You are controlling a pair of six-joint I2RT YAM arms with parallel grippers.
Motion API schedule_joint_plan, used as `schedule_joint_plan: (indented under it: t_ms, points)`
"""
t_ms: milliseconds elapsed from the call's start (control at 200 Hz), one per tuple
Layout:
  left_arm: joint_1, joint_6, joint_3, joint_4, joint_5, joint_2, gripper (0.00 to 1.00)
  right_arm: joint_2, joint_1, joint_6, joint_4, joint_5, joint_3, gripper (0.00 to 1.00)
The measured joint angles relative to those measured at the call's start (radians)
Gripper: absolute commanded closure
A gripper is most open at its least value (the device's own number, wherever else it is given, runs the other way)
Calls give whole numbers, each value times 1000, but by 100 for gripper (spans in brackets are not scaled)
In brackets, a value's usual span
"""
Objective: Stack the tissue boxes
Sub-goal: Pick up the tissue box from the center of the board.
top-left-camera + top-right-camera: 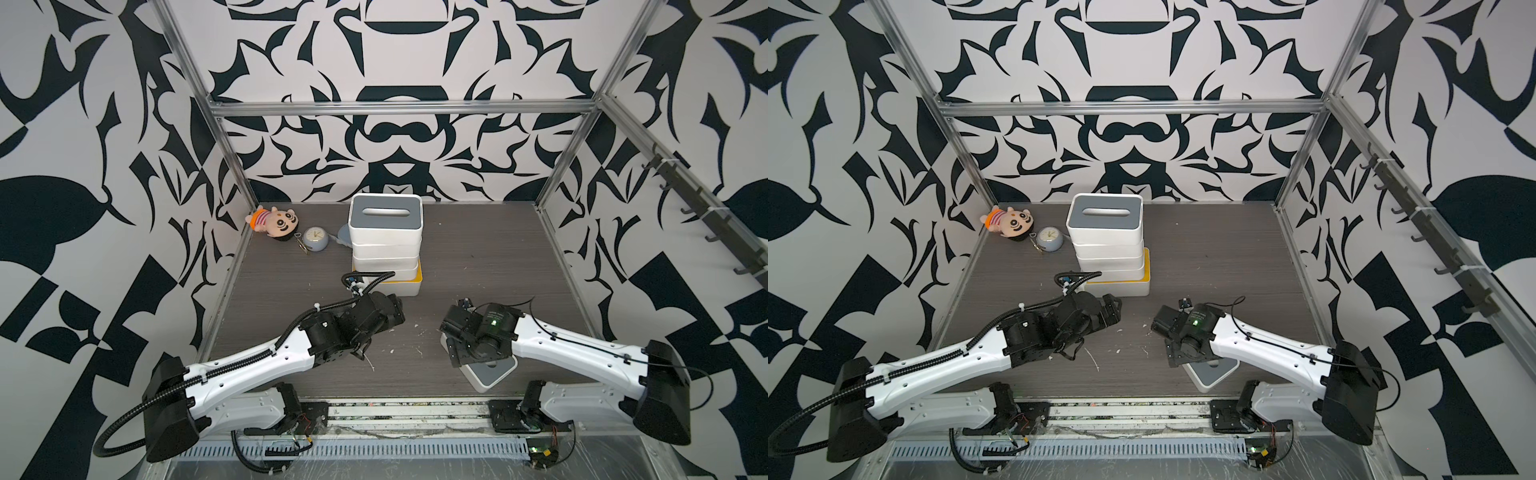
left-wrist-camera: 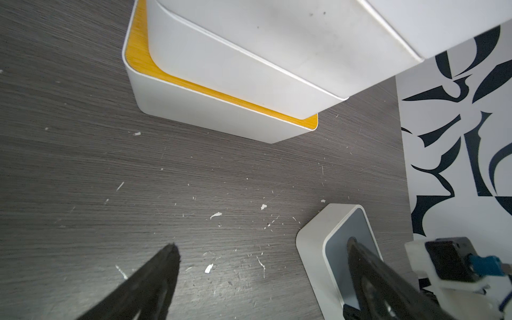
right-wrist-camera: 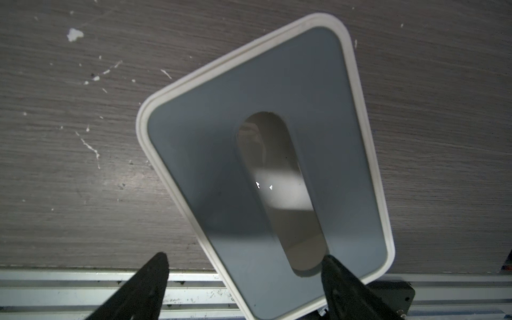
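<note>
In both top views a stack of tissue boxes stands at mid-back. Its base is a yellow-lidded box [image 1: 419, 276] [image 1: 1147, 270] [image 2: 210, 116], with white boxes above and a grey-lidded box [image 1: 385, 216] [image 1: 1104, 216] on top. Another grey-lidded tissue box [image 1: 494, 374] [image 1: 1214, 372] [image 2: 313, 249] [image 3: 221, 124] lies alone near the front right edge. My right gripper [image 3: 245, 257] hangs over its near end, open. One finger is outside the box's long side and the other is at the end of the lid slot. My left gripper [image 2: 261, 243] [image 1: 397, 309] is open over bare table between the stack and the lone box.
A plush doll [image 1: 274, 222], a small round clock [image 1: 315, 240] and a blue-grey pouch [image 1: 343, 237] lie at the back left beside the stack. A metal rail [image 3: 69, 288] runs along the table's front edge, just under the right fingers. White flakes dot the tabletop.
</note>
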Motion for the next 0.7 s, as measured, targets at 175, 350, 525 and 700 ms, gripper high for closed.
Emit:
schedule_joint_plan:
  t_ms: [175, 350, 525, 700]
  points:
    - [0, -14, -8, 0, -7, -1, 1, 61, 0, 6, 60, 40, -26, 18]
    - [0, -19, -19, -3, -8, -2, 1, 80, -12, 6, 130, 47, -73, 25]
    - [0, -31, -19, -5, -8, -1, 1, 93, -33, 1, 182, 50, -94, 32]
    - [0, -37, -20, -7, -8, 1, 1, 124, -34, -25, 207, 62, -103, 37]
